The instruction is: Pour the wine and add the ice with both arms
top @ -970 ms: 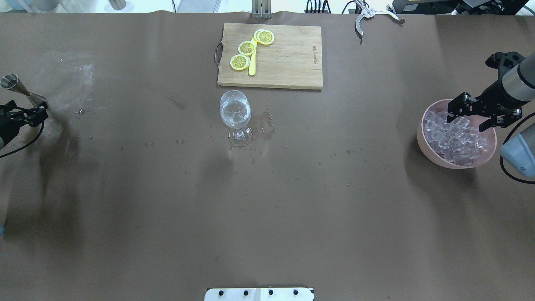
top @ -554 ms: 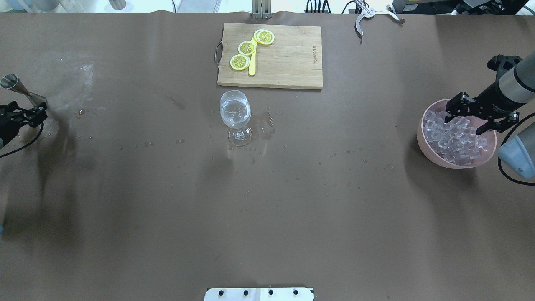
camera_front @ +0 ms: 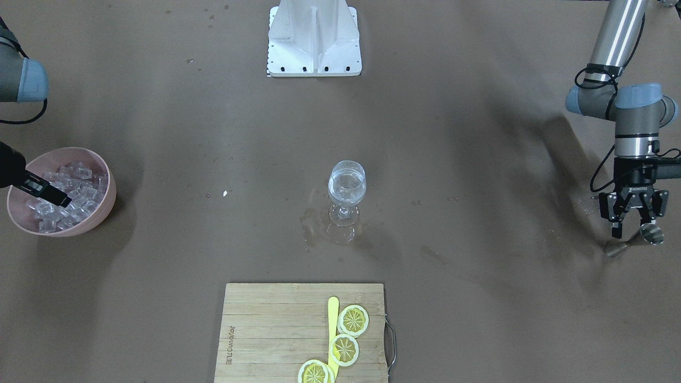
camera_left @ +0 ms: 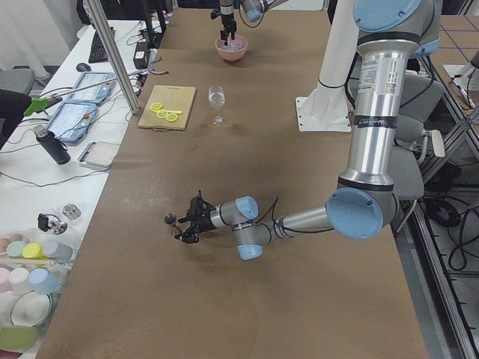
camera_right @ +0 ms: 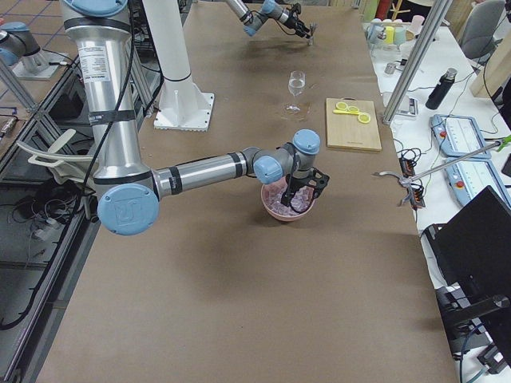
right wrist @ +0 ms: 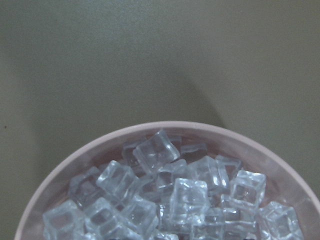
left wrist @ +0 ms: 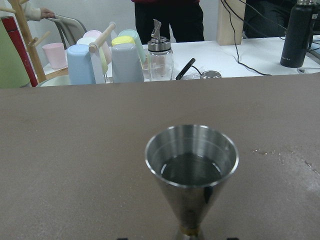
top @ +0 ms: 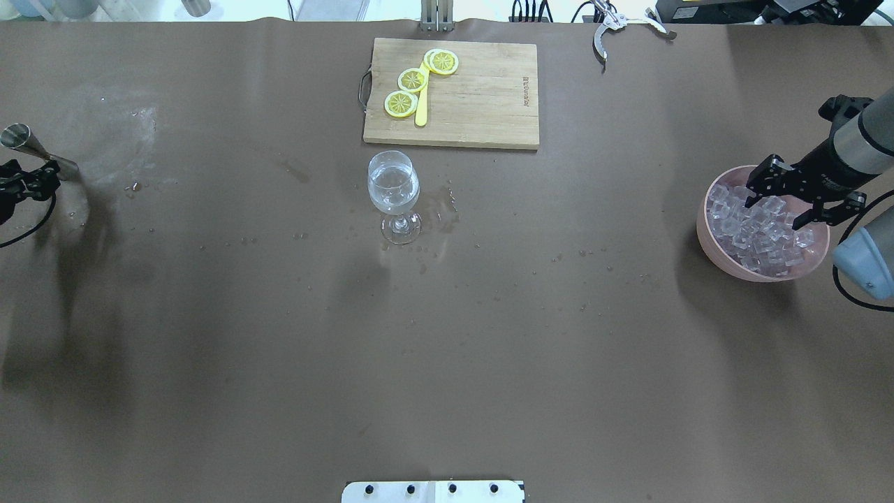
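Note:
A wine glass [top: 394,188] stands mid-table with a little clear wine in it, also in the front view [camera_front: 347,186]. A steel jigger [top: 28,148] stands at the far left; the left wrist view shows liquid in it [left wrist: 192,170]. My left gripper [top: 28,183] is open just beside it, and is also in the front view [camera_front: 630,226]. A pink bowl [top: 705,237] holds heaped ice [top: 758,237], seen close in the right wrist view [right wrist: 175,200]. My right gripper [top: 777,207] is open, with its fingertips down at the ice.
A wooden cutting board [top: 475,98] with lemon slices [top: 412,80] and a yellow knife lies behind the glass. Metal tongs [top: 614,28] lie at the back right. The white robot base [top: 433,491] is at the near edge. Droplets dot the table around the glass.
My left gripper has shifted slightly and begun to close at the jigger, which stays standing. My right gripper has shifted slightly over the ice and stays open.

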